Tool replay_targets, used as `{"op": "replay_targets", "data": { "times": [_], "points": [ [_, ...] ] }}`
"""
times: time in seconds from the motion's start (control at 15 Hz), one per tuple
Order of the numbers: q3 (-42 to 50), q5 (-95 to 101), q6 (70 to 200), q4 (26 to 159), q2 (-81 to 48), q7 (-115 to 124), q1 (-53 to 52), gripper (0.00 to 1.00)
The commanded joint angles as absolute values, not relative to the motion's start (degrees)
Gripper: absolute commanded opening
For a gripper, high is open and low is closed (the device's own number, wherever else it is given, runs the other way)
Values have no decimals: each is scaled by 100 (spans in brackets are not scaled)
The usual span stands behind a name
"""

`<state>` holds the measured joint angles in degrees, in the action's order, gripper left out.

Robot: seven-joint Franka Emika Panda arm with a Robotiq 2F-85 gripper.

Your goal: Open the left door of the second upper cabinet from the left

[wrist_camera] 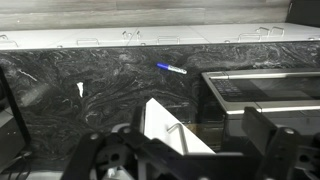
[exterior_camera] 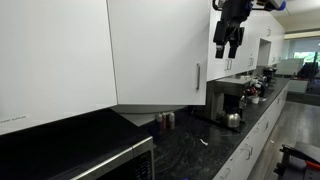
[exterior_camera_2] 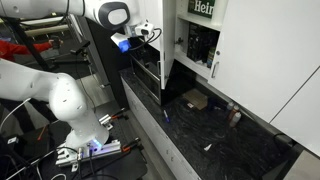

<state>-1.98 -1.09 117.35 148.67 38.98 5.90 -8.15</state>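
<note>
The left door (exterior_camera: 160, 50) is a large glossy white panel with a slim silver handle (exterior_camera: 197, 75) near its lower corner; it stands swung out from the second upper cabinet. In an exterior view the cabinet's dark inside (exterior_camera_2: 200, 42) shows, with boxes on the shelves. My gripper (exterior_camera: 229, 46) hangs fingers-down just past the door's handle edge, apart from it. In the wrist view the door (wrist_camera: 158, 122) and its handle (wrist_camera: 181, 135) lie between and beyond my spread fingers (wrist_camera: 185, 160). The jaws are open and empty. The gripper also shows in an exterior view (exterior_camera_2: 146, 36).
A black marbled countertop (exterior_camera: 190, 150) runs under the cabinets. On it stand a coffee machine (exterior_camera: 226, 98), a kettle (exterior_camera: 233, 120) and a microwave (exterior_camera: 110, 165). A blue pen (wrist_camera: 170, 69) lies on the counter. More white cabinets continue down the row.
</note>
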Motion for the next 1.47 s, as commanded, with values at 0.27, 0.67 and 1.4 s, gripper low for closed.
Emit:
{"op": "replay_targets", "data": {
  "times": [0.27,0.67,1.4],
  "points": [
    [409,-239,11186,14761,4308,205,-231,100],
    [1248,-244,11317,14358,4012,-338,329,100],
    [3242,-3735,13086,12895,1741,-1186,-378,100]
  ]
}}
